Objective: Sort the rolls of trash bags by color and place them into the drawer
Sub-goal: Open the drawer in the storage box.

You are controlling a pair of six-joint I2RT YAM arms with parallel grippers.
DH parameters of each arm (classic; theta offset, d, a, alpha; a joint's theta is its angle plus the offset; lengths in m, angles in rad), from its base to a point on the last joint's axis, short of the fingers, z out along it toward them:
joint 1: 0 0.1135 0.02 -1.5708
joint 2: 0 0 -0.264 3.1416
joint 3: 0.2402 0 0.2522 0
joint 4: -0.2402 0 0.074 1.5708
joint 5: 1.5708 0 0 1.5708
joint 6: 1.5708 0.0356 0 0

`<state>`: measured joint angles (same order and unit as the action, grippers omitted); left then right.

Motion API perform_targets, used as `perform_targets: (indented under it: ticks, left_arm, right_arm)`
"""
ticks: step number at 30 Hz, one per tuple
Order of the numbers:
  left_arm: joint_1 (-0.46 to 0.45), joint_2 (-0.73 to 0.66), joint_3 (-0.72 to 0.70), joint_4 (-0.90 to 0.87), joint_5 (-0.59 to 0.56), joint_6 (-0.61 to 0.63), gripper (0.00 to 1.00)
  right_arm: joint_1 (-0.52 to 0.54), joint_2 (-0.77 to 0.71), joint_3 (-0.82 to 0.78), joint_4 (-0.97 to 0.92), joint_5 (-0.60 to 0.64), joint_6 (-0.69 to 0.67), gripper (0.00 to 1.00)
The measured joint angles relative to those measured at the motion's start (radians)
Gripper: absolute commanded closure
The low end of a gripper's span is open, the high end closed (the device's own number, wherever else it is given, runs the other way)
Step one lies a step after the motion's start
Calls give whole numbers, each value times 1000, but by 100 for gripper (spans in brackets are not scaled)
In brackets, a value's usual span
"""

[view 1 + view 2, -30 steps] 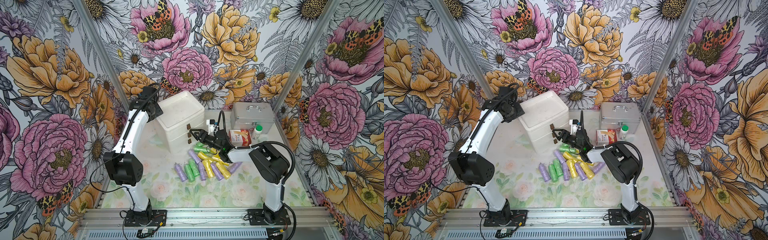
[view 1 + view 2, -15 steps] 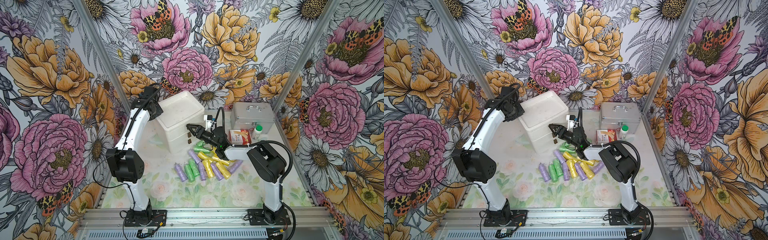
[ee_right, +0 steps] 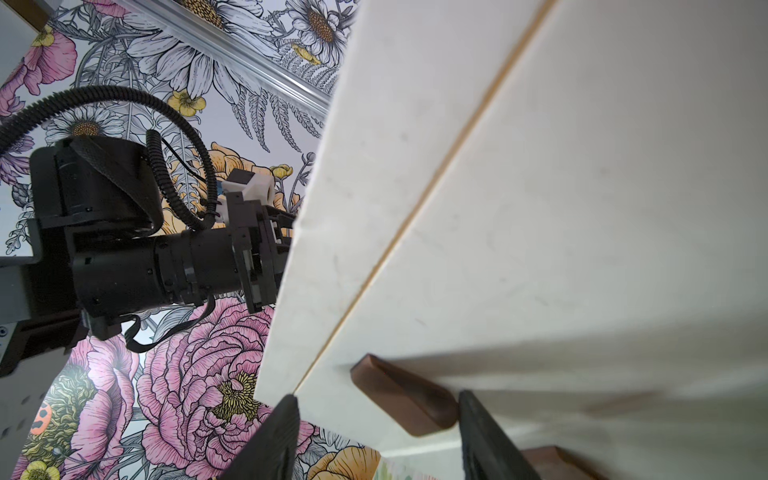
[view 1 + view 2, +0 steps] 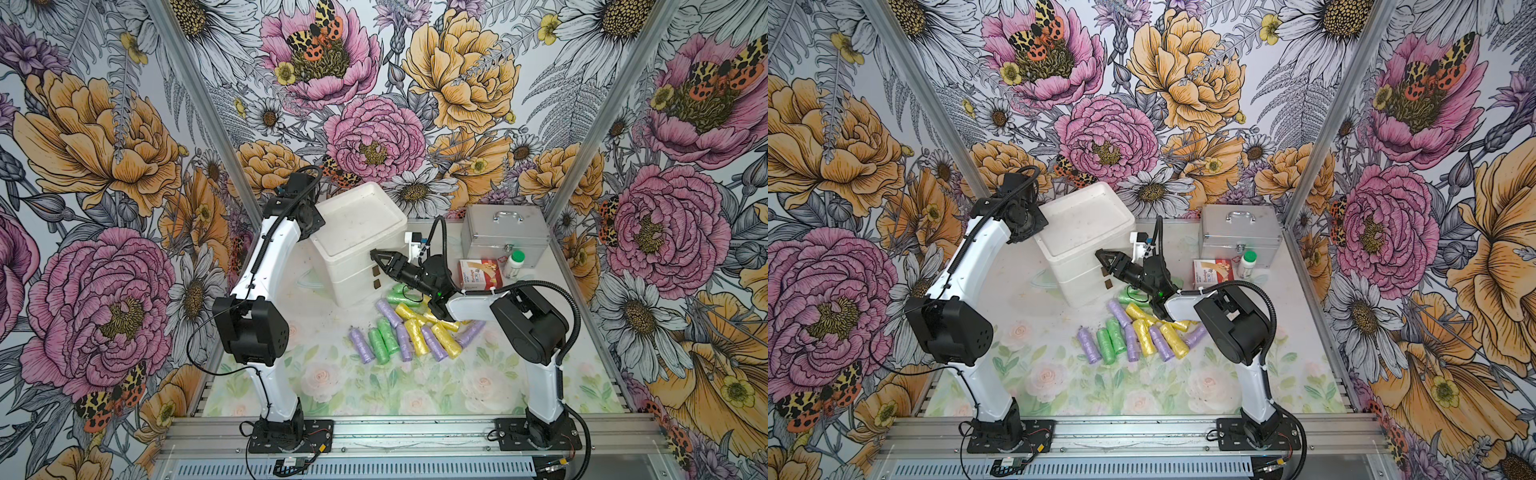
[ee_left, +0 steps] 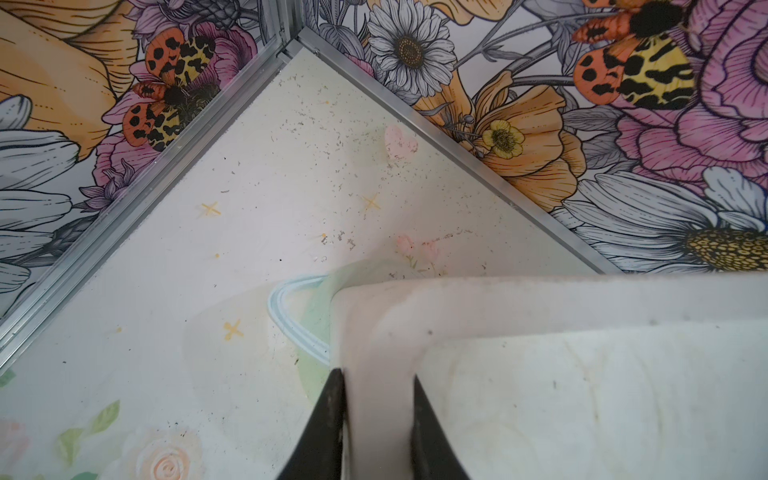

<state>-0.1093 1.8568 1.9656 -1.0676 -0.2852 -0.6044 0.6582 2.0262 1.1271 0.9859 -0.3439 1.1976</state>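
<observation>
Left tool [image 5: 376,374] pinches the drawer unit [image 5: 540,299]; right tool [image 3: 378,395] straddles its brown handle [image 3: 411,401].

One white drawer unit [image 4: 357,232], with three brown handles [image 4: 377,284] on its front. In front of the drawer unit, rolls of trash bags [image 4: 417,338] in a loose heap: five lilac rolls [image 4: 360,351], at least three light green rolls [image 4: 376,341] and at least four yellow rolls [image 4: 445,341], counted in both top views; possibly more hidden under the right arm [image 4: 473,305]. To the right of the drawer unit, one silver case [image 4: 505,235], one red-and-white box [image 4: 478,274] and one white bottle with a green cap [image 4: 514,264]. Two robot arms in all, left arm [image 4: 270,257] included, each with one tool: left tool [image 5: 376,374], right tool [image 4: 380,258].
</observation>
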Motion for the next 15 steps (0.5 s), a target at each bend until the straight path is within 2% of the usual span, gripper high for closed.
perform_targets:
  ticks: [4, 10, 12, 15]
  left_arm:
    - [-2, 5, 7, -3, -3, -5, 87]
    - [-3, 12, 17, -11, -13, -10, 88]
    - [-4, 13, 19, -13, -15, -10, 88]
    - [-4, 17, 27, -20, -15, -10, 88]
  right_arm:
    - [0, 18, 10, 11, -1, 8, 46]
    - [0, 49, 23, 23, 7, 29, 72]
    - [0, 52, 23, 26, 11, 38, 77]
    - [-3, 57, 23, 31, 18, 48, 92]
